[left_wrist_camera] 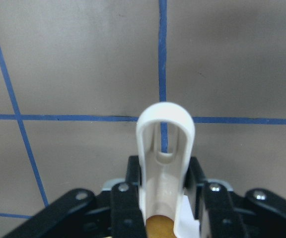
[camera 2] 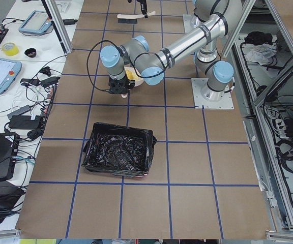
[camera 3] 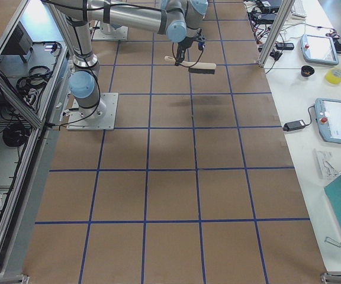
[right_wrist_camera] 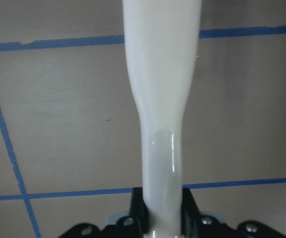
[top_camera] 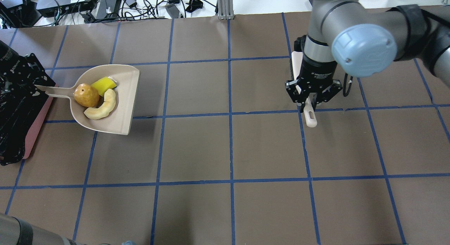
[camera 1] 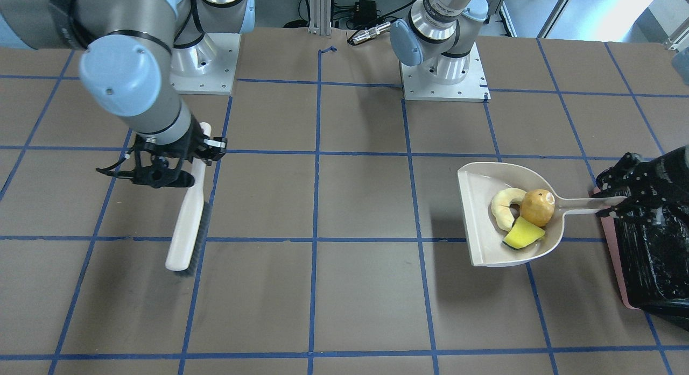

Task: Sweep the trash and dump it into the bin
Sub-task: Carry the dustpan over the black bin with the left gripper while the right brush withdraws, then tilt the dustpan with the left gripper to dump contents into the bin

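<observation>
Clamping beige plastic dustpan in left pincer, white brush in right pincer; risking spilling loose food pieces short of black-lined pink bin by tilting early.

The lump, the crescent and the wedge are lying close together in the dustpan over the left half of the table, the lump sitting nearest the handle. The bin is standing further left, beyond the handle end. The brush is hanging well apart over the right half.
</observation>
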Controlling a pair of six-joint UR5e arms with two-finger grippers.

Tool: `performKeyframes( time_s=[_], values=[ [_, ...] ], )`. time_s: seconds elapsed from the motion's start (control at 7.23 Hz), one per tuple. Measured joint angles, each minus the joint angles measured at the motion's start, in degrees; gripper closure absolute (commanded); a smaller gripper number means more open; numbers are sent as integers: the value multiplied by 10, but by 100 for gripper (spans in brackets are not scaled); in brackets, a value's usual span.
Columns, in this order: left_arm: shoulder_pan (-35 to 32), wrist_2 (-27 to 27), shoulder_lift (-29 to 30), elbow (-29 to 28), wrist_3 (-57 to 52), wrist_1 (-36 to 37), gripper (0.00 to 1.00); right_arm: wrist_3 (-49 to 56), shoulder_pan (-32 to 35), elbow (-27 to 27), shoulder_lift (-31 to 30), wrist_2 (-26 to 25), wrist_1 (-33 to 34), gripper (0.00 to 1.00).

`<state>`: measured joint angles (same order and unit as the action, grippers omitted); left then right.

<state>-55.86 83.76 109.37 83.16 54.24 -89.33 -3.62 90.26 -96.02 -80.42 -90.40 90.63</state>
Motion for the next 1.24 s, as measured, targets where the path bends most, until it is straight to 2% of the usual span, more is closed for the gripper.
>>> performKeyframes(
  time_s=[0.41, 0.97, 1.24],
  values=[
    [80, 10, 51, -109, -62, -83, 100, 52, -76, 0, 17, -53, 22, 100],
    [125, 58, 132, -237, -91, -116, 100, 116, -98, 4, 89, -64, 111, 100],
    [146, 68, 169, -299, -113, -133, 100, 189, -138, 4, 120, -84, 169, 100]
  ],
)
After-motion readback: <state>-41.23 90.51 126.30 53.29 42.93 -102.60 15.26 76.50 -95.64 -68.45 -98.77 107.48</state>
